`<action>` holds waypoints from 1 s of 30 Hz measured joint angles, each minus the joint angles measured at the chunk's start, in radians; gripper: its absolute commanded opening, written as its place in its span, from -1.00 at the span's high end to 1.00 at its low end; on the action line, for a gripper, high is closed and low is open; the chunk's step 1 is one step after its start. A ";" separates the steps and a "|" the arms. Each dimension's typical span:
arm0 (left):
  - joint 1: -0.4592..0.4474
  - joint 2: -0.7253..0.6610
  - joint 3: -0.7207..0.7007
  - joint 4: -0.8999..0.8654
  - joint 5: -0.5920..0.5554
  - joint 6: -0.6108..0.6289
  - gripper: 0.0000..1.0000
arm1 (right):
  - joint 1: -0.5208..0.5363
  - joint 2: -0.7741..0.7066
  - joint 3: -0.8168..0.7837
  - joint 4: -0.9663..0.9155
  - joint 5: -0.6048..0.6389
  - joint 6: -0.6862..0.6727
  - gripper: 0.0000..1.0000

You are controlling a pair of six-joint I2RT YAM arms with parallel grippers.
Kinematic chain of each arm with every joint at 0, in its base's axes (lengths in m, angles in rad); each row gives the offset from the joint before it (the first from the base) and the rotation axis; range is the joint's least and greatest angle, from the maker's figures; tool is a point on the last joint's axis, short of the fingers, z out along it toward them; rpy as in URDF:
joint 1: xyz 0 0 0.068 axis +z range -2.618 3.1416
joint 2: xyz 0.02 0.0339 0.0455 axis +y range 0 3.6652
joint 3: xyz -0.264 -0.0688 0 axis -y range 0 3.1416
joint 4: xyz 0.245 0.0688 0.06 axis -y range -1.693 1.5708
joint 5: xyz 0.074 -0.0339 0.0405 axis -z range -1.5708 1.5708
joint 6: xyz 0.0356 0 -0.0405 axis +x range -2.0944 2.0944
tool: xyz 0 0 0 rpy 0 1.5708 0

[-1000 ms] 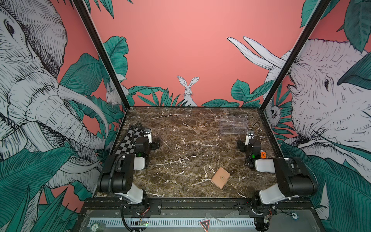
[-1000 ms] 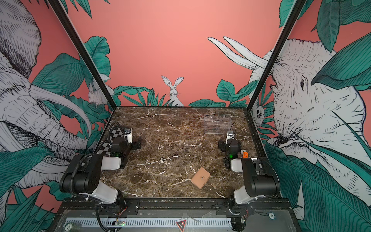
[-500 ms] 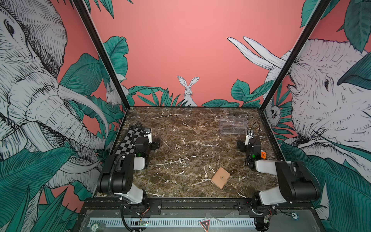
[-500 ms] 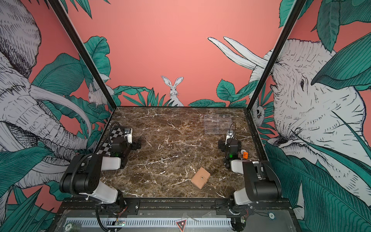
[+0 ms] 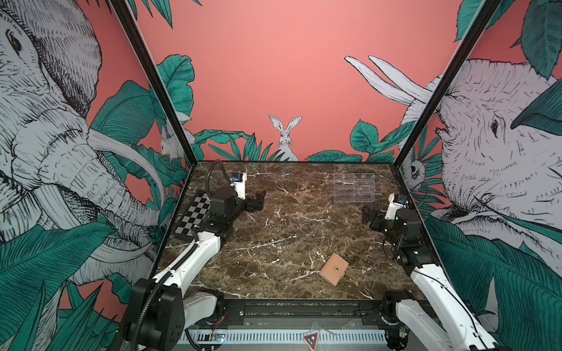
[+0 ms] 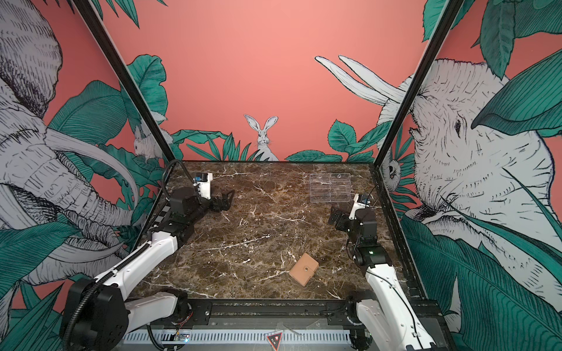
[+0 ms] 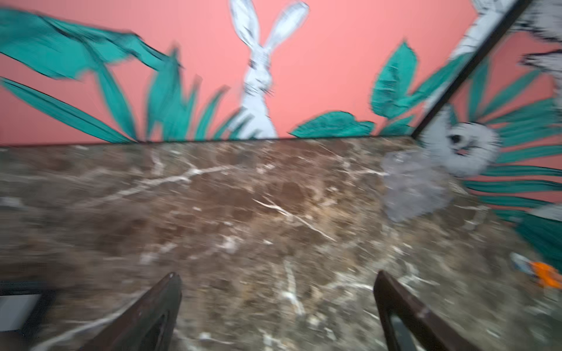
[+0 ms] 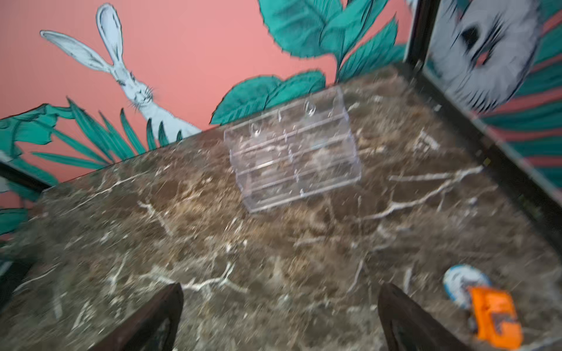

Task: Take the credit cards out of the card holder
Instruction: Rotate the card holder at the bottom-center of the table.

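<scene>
Both arms have unfolded from their tucked pose. The left gripper (image 5: 257, 201) and right gripper (image 5: 369, 215) now hang over the far half of the brown marble tabletop (image 5: 273, 243), jaws spread wide and empty. The small tan leather-look card holder (image 5: 334, 269) lies snapped shut near the front edge, right of centre, well apart from both. No credit cards show, so extraction has not yet begun.

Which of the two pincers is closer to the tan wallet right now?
The right pincer, near the clear acrylic stand. The card holder lies toward its side of the table; the left pincer, by the chequered board, is farther off.
</scene>
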 measured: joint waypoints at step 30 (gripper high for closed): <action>-0.542 0.502 -0.052 0.253 0.410 -0.735 -0.63 | 0.312 -0.168 -0.252 -0.401 -0.296 0.415 0.06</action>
